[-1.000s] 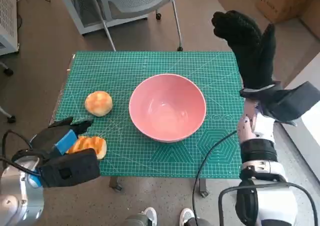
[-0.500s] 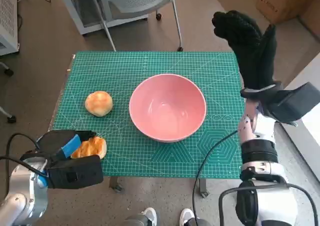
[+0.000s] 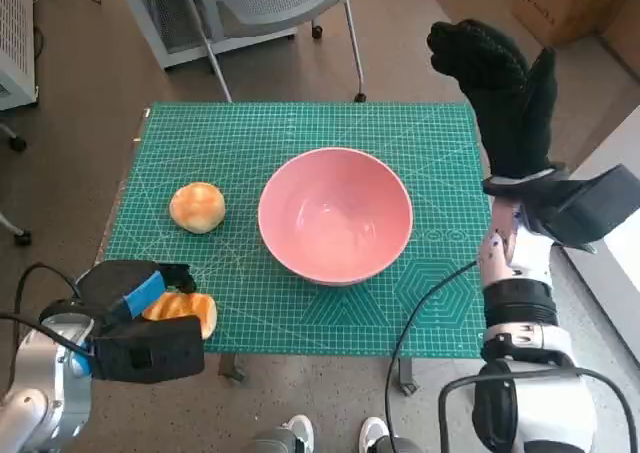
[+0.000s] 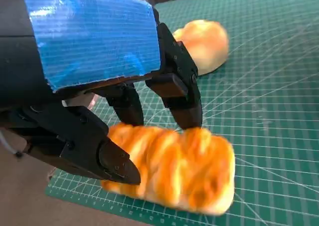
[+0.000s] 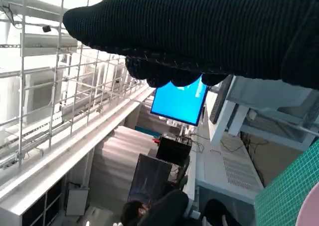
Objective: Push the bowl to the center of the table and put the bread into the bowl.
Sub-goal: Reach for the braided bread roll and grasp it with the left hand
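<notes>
Grabbing bread, bowl already about centered.
My left robot hand [image 3: 130, 308] grips the bread [image 4: 172, 168]; right robot hand [image 3: 500, 93] is raised, empty. Next: lift into bowl [image 3: 335, 216].

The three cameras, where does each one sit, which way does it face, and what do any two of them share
Head view: on the head, looking steeply down at the green mat with pink bowl; both forearms show.
Left wrist view: behind the left hand, facing the long bread between its fingers.
Right wrist view: behind the raised right hand, facing across the room.
Shared: head and left wrist views both show the long bread and round bun.
</notes>
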You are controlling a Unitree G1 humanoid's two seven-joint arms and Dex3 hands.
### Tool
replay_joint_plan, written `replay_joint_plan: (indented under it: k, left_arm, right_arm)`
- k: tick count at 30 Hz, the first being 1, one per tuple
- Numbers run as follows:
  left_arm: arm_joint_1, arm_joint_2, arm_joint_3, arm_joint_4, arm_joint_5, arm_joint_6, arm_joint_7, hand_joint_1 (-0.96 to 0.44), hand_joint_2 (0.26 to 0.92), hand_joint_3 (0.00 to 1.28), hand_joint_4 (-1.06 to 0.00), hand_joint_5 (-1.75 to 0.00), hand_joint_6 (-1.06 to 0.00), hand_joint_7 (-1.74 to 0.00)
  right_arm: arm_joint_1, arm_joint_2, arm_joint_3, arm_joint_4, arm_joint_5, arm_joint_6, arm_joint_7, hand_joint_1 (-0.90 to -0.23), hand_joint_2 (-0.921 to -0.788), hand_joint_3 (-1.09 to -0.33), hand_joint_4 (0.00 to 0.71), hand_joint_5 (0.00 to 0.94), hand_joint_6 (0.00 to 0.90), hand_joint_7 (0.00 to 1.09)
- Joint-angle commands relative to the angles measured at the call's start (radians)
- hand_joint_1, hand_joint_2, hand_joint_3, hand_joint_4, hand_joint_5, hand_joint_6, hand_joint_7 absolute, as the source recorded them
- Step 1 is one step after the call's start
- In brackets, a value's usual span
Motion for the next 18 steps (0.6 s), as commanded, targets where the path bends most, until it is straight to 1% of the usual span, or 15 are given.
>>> replay_joint_plan:
  k: [1, 7, 18]
  left_arm:
    - [0.01, 0.011, 0.055, -0.059, -0.008, -0.027, -0.022, 0.0, 0.901, 0.03, -0.79, -1.11, -0.71, -1.03]
    - [0.01, 0.007, 0.123, -0.09, -0.035, -0.08, -0.017, 0.0, 0.898, 0.03, -0.8, -1.04, -0.71, -1.1]
    - [-0.028, -0.002, 0.218, -0.103, -0.064, -0.16, -0.004, 0.0, 0.886, 0.01, -0.86, -0.92, -0.75, -1.1]
  right_arm:
    - [0.025, -0.008, -0.001, 0.011, 0.001, 0.002, 0.005, -0.723, -0.921, -0.637, 0.209, 0.002, 0.368, 0.0]
    - [0.028, -0.007, 0.0, 0.013, -0.002, 0.0, 0.002, -0.718, -0.921, -0.647, 0.212, 0.003, 0.368, 0.0]
    - [0.035, -0.008, 0.0, 0.009, -0.003, -0.002, -0.003, -0.711, -0.921, -0.653, 0.217, 0.004, 0.374, 0.01]
